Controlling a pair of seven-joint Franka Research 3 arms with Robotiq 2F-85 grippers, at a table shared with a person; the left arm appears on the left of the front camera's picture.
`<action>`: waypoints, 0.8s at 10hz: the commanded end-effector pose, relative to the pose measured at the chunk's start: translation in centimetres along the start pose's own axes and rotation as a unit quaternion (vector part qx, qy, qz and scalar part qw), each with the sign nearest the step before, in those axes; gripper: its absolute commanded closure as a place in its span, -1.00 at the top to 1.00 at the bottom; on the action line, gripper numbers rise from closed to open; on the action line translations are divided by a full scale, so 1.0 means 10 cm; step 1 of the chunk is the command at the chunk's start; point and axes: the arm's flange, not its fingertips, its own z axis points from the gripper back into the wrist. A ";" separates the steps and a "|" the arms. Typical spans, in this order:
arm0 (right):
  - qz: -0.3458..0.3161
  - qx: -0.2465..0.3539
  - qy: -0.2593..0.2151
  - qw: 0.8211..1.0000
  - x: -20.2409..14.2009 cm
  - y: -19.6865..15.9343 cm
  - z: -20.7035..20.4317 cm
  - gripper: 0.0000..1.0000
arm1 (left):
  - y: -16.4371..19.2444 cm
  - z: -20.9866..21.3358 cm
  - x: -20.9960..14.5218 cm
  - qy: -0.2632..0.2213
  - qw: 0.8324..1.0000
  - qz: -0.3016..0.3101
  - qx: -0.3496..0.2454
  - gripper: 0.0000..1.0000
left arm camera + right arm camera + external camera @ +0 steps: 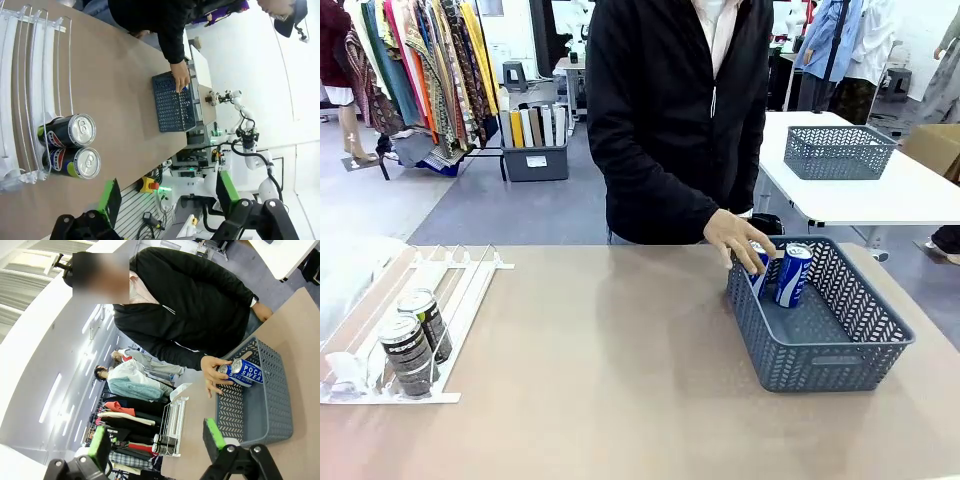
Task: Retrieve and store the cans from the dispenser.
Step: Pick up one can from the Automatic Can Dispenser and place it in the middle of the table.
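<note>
Tan worktop shared with a person in a black jacket. Along its left side lies the flat white dispenser of thin parallel rails. Two dark grey-black drink cans with silver tops rest one behind the other at its near end, against the clear stoppers. Near the right edge stands a grey-blue plastic lattice basket. Two blue Pocari Sweat cans stand in its far left corner, the person's hand grasping one. Left gripper and right gripper each hang above the worktop, green-padded fingers spread wide, nothing between them.
</note>
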 end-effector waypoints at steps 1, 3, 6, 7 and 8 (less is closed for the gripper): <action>0.013 0.011 -0.005 1.000 0.02 0.01 -0.02 1.00 | -0.02 0.00 0.01 -0.001 1.000 -0.011 -0.010 1.00; 0.013 0.011 -0.005 1.000 0.02 0.01 -0.02 1.00 | -0.02 0.00 0.01 -0.001 1.000 -0.011 -0.010 1.00; 0.013 0.011 -0.005 1.000 0.02 0.01 -0.02 1.00 | -0.33 -0.37 -0.08 0.013 0.977 -0.023 0.210 1.00; 0.013 0.011 -0.005 1.000 0.02 0.01 -0.02 1.00 | -0.47 -0.68 -0.14 0.065 0.960 -0.049 0.266 1.00; 0.013 0.011 -0.005 1.000 0.02 0.01 -0.02 1.00 | -0.55 -1.03 -0.22 0.119 0.937 -0.066 0.322 1.00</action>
